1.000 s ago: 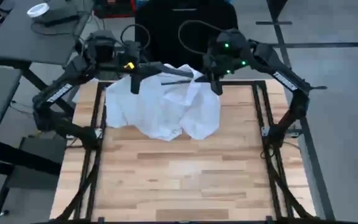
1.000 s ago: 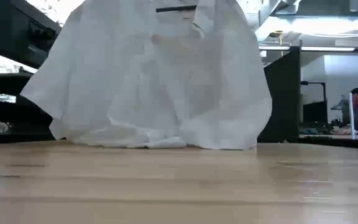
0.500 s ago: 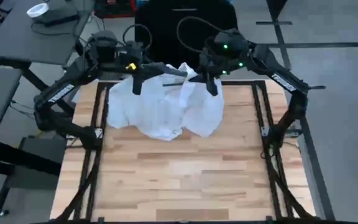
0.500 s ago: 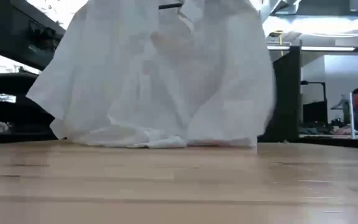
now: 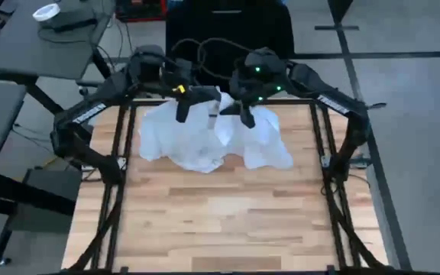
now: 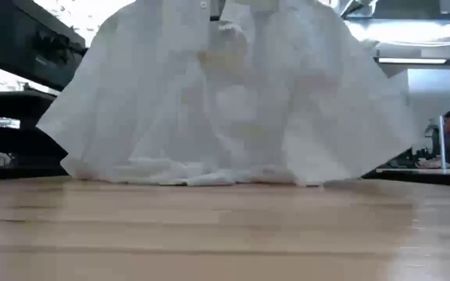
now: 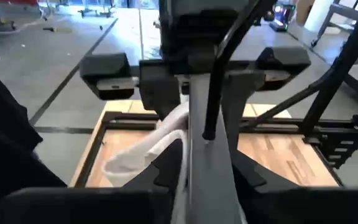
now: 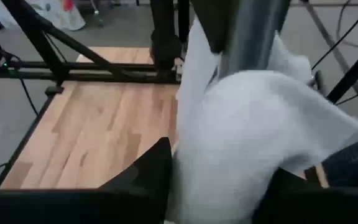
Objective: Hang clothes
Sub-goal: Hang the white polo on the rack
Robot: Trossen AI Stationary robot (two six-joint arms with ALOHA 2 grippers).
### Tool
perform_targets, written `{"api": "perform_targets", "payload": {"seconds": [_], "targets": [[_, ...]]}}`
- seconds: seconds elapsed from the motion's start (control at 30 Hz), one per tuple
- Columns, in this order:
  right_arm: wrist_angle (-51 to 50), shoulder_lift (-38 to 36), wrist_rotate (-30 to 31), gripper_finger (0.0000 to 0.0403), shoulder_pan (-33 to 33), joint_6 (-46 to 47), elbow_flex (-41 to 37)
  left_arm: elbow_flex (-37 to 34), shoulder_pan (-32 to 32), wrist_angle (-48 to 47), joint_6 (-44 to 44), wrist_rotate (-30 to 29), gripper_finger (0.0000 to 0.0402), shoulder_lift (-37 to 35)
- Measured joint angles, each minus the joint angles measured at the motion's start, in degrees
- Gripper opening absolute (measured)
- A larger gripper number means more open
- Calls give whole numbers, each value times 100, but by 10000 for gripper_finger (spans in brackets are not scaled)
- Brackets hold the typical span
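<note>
The white top (image 5: 205, 134) hangs bunched over the far half of the desk (image 5: 220, 214), its hem on the wood. The left claw (image 5: 183, 109) pinches its upper cloth and the right claw is part open around it, close together.

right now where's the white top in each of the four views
High view: white top lies at the table's far end, under both grippers.
Low view: it fills the middle, hem on the table.
Left wrist view: a fold.
Right wrist view: bunched close.
Shared landmark: the wooden table.
</note>
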Motion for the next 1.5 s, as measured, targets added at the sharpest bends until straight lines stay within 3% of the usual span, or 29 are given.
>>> {"api": "perform_targets", "payload": {"seconds": [0.2, 0.37, 0.53, 0.67, 0.77, 1.1, 1.3, 1.5], "targets": [[-86, -142, 17, 114, -121, -73, 0, 8, 18, 22, 137, 0, 55, -81], [-282, -152, 173, 30, -130, -274, 0, 8, 14, -39, 141, 3, 56, -82], [-228, -192, 358, 29, -244, -245, -4, 17, 22, -893, 211, -87, 55, -145], [-400, -314, 278, 29, -453, -316, 155, 17, 21, -1865, 542, -680, 55, -284], [-558, -315, 277, 29, -564, -394, 384, 17, 24, -2064, 532, -1046, 55, -355], [-516, -312, 320, 29, -618, -413, 458, 15, 31, -855, 79, -1115, 58, -467], [-540, -287, 403, 29, -618, -345, 455, 15, 195, -1008, -220, -1107, 103, -462], [-603, -287, 380, 29, -721, -350, 450, 15, 188, -1105, 148, -990, 167, -567]]}}
